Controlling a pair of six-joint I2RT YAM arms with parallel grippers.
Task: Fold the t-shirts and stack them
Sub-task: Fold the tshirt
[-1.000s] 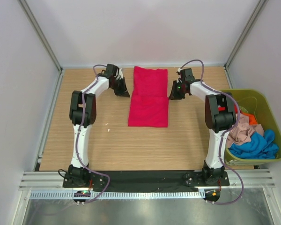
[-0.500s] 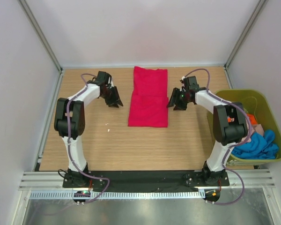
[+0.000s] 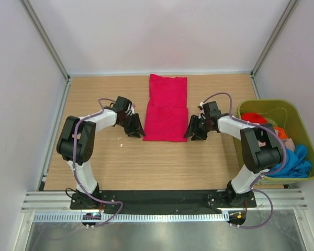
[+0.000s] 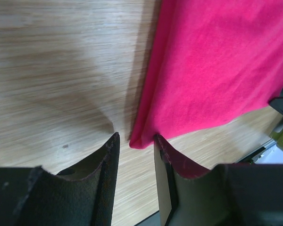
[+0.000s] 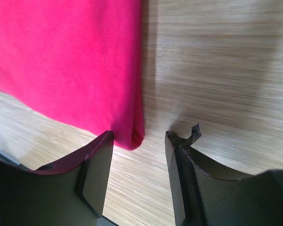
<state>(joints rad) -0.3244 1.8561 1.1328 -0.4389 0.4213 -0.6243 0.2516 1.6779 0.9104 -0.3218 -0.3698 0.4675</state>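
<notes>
Left wrist and right wrist views: left end effector [image 4: 134, 141] and right end effector [image 5: 139, 139], both apart, straddle the crimson t-shirt [image 4: 212, 61] at its near corners — a shallow pinch might snag one layer only.

Folded t-shirt [image 3: 166, 109] lies flat mid-worktop [image 3: 162, 162], long axis running near to far. Left end effector [image 3: 135, 130] sits at its near-left corner, right end effector [image 3: 192, 133] at its near-right corner. In each wrist view that corner lies between the spread fingers. Tub [image 3: 303, 178] stands at the right edge, behind the right arm, with heaped t-shirts [image 3: 290, 157] in it.
</notes>
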